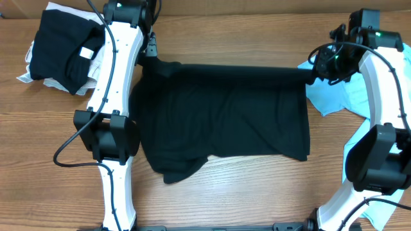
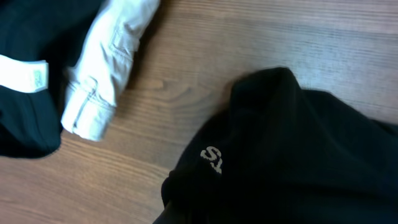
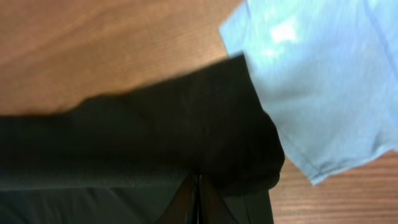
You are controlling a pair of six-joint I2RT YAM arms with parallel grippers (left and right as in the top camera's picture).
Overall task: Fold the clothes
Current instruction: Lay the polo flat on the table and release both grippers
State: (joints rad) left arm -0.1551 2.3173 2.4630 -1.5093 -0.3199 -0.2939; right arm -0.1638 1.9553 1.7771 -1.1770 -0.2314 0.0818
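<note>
The right gripper (image 3: 198, 186) is clenched on a bunched corner of the black T-shirt (image 1: 225, 109), with a light blue T-shirt (image 3: 323, 81) just beside it. The left gripper (image 1: 151, 52) sits at the opposite corner, its fingers hidden by cloth, so I cannot tell its grasp. Between them the shirt's far edge is raised above the worktop (image 1: 257, 199), only its near part lying on it. Beyond the left gripper lies a pile of black and white clothes (image 1: 61, 48).

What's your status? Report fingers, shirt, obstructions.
Right gripper shut on black T-shirt, far corner. Left gripper at opposite corner, grip unclear. Shirt's far edge raised above table, near hem rumpled. Light blue shirt lies beside right corner.
</note>
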